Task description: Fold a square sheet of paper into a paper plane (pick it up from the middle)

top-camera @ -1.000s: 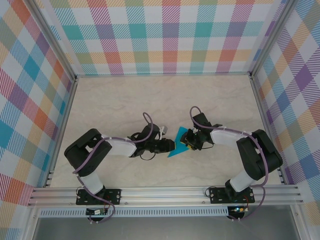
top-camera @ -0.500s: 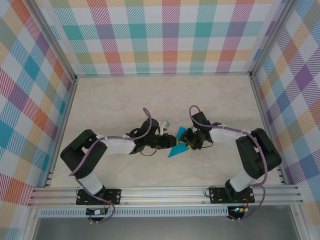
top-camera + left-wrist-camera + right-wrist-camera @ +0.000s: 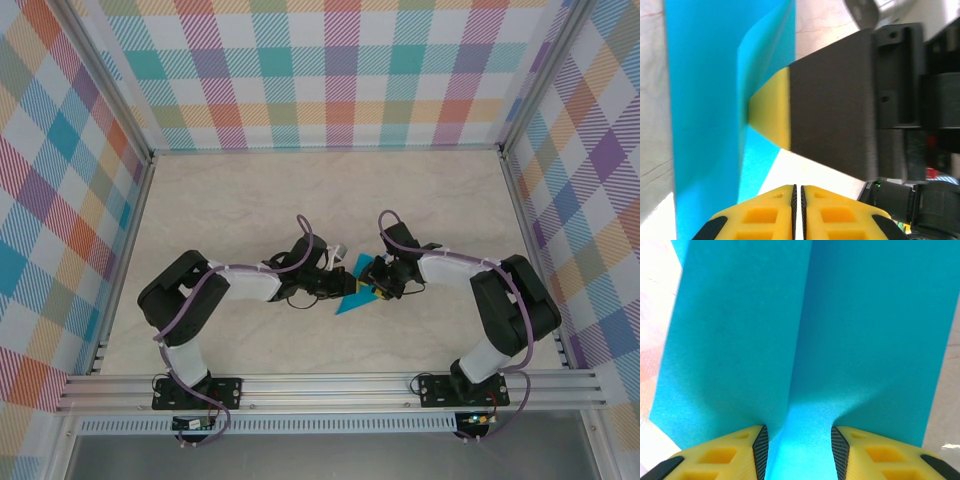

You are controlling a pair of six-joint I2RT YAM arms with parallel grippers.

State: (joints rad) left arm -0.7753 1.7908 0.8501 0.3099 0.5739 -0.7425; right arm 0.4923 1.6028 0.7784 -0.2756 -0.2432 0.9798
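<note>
Two arms reaching inward, left arm [image 3: 243,286] and right arm [image 3: 455,270], left fingers [image 3: 767,215] pressed together just beside the folded teal square sheet of paper [image 3: 700,100], right fingers [image 3: 730,455] spread astride its raised crease, sheet lying at the middle of the bench [image 3: 250,200], plaid walls [image 3: 340,70] behind

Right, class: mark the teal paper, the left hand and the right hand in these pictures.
teal paper [image 3: 865,315], right wrist view, flat panel right of the crease.
left hand [image 3: 798,190], left wrist view, seam where its yellow tips meet.
right hand [image 3: 797,439], right wrist view, midway between its two tips.
</note>
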